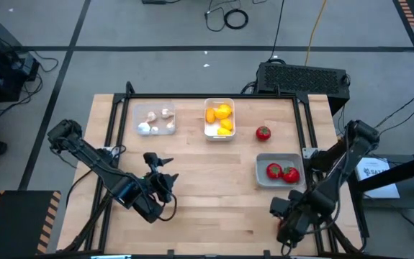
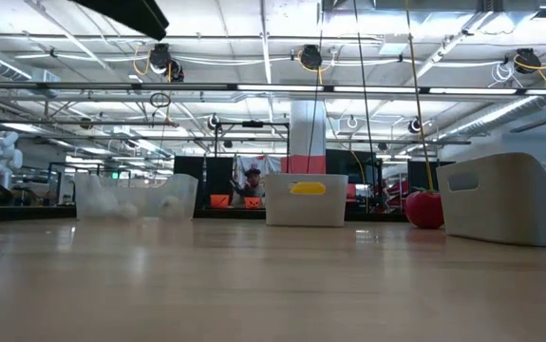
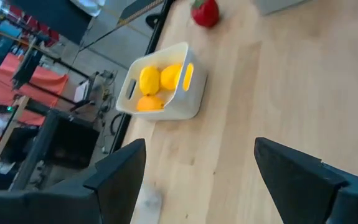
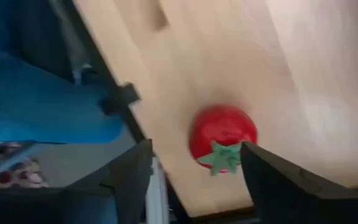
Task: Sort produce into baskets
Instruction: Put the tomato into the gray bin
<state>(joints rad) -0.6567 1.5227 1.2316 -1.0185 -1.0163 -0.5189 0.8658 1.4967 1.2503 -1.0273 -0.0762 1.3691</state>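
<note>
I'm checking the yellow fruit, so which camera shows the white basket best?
The left wrist view: the white basket is whole and near, its yellow fruits plain. The high view shows it from above, farther off; the low view only its side wall; the right wrist view nothing.

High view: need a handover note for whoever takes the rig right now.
Left gripper open, empty, over the table's left part.
Right gripper open at the table's edge, with a tomato just ahead of its fingers.
Done: garlic bulbs in the clear basket, yellow fruits in the white basket, two tomatoes in the grey basket.
Left: the loose tomato between the white and grey baskets, plus the one by the right gripper.
</note>
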